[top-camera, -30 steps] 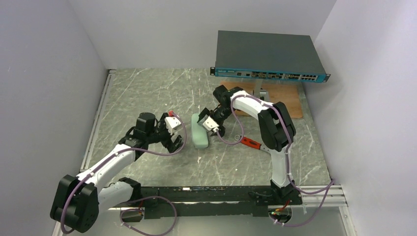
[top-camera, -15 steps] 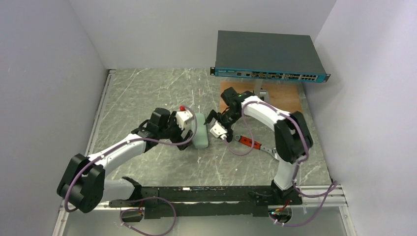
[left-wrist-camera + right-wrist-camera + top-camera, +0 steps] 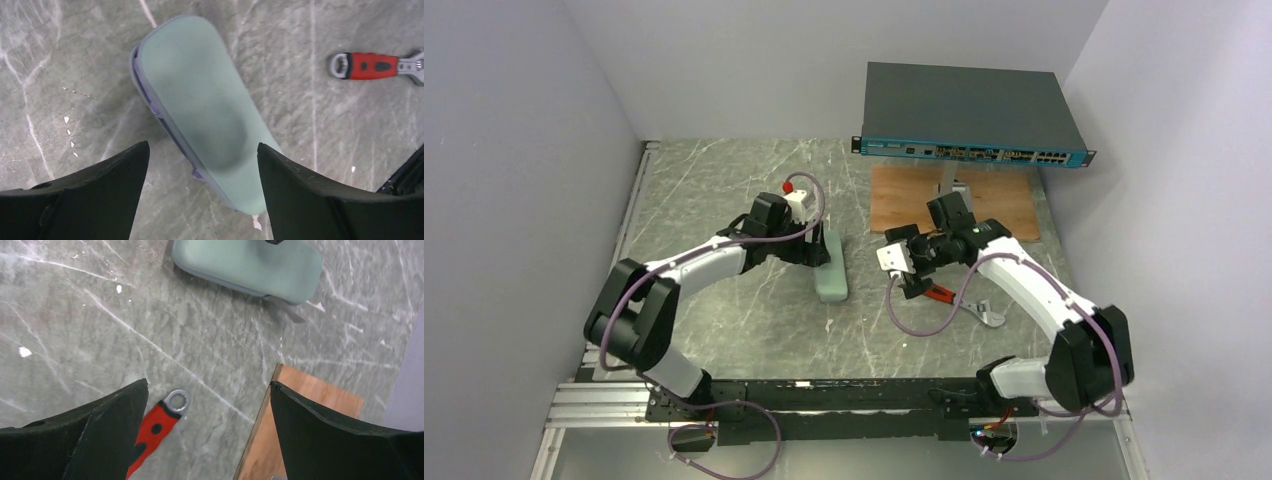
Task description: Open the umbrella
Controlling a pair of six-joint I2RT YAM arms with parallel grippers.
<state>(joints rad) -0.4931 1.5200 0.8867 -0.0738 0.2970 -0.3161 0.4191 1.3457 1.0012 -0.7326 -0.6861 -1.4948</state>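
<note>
The umbrella itself is not visible. A shut mint-green oblong case [image 3: 831, 270] lies on the marble table, with a thin lavender seam along its edge in the left wrist view [image 3: 210, 125]. My left gripper [image 3: 810, 248] is open and hovers at a slant by the case's left edge, its jaws [image 3: 202, 150] spread either side of the case's near end without touching it. My right gripper [image 3: 908, 264] is open and empty, apart from the case to its left. In the right wrist view the case [image 3: 250, 262] lies beyond the open gripper [image 3: 207, 385].
A red-handled wrench [image 3: 936, 292] lies under the right gripper, also seen in the right wrist view [image 3: 150, 432] and the left wrist view [image 3: 370, 66]. A wooden board [image 3: 999, 205] and a network switch [image 3: 969, 115] stand at the back right.
My left gripper has moved closer to the case's left edge. My right gripper has drawn back from the case to the right, over the wrench.
</note>
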